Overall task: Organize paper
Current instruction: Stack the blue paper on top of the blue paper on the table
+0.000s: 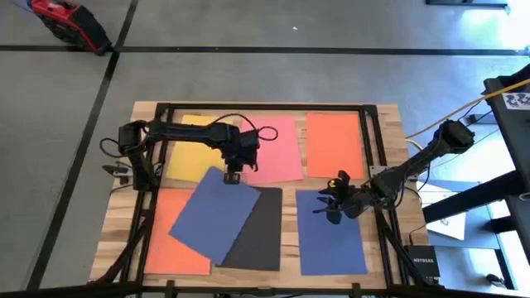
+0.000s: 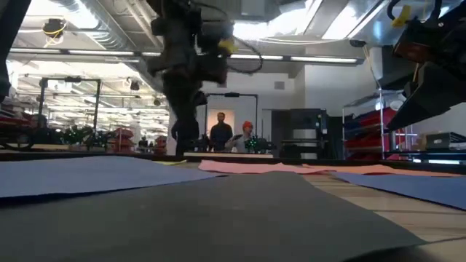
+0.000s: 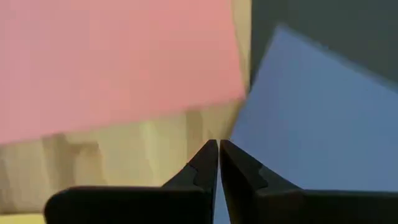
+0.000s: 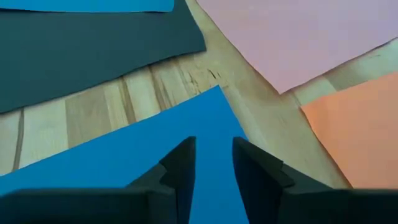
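I have the left gripper [image 1: 233, 175] nearly shut, seemingly empty, at the tilted blue sheet's [image 1: 214, 213] corner to straighten it, while the right gripper [image 1: 331, 204] waits slightly open over the other blue sheet [image 1: 331, 236].

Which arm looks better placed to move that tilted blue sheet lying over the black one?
Probably the left: its tool sits at the tilted blue sheet's top corner, fingers nearly shut. The right tool hovers over another blue sheet.

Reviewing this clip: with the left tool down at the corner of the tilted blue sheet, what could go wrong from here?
1. The left tool looks shut at the tilted blue sheet corner; a thin pinch may slip or crease it.
2. That sheet lies over the black sheet and an orange sheet; dragging it may shift them.
3. The right tool, slightly open, hovers over the other blue sheet; lowering could crumple its corner.
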